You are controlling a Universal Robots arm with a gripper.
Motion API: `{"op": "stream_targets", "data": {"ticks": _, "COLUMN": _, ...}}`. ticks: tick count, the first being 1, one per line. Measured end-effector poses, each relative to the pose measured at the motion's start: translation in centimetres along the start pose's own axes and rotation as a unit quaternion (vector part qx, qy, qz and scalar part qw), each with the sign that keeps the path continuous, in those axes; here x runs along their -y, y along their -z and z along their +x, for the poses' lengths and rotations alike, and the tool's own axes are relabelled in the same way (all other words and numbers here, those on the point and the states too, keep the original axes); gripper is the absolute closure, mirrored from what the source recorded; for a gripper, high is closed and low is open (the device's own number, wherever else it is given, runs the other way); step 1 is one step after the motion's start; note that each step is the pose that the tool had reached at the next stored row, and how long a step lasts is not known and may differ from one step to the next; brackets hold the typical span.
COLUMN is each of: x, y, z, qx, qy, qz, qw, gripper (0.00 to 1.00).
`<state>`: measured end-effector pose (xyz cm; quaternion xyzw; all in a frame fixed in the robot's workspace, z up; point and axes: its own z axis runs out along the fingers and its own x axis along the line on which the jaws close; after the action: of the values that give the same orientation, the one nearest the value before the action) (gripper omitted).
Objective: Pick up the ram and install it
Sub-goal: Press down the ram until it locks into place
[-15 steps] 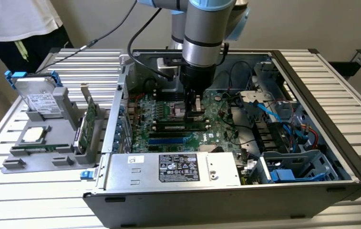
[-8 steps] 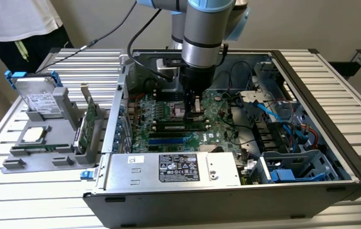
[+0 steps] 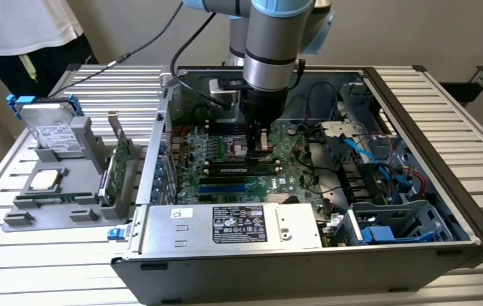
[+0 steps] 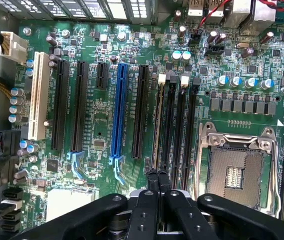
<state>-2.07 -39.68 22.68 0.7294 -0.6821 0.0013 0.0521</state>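
Fingers (image 4: 158,181) are seen pressed together, nothing clearly held, just above the memory slots (image 4: 174,125) on the motherboard (image 4: 96,125). Ram (image 4: 156,122) appears edge-on in the slot nearest the black PCIe slot, prob. inserted; full seating can't be confirmed, latches unclear.

Arm (image 3: 268,44) vertical, end effector (image 4: 159,176) closed, pointing down.

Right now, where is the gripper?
In the exterior view the gripper is inside the open computer case, low over the motherboard, by the black memory slots beside the empty processor socket.
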Motion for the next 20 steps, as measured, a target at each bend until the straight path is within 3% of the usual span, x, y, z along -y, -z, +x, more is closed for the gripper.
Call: {"op": "stream_targets", "data": {"ticks": 20, "x": -0.15, "y": -0.21, "z": -0.09, "qx": 0.0003, "qy": 0.000, "qz": 0.0004, "qw": 1.0000, "gripper": 0.90}}
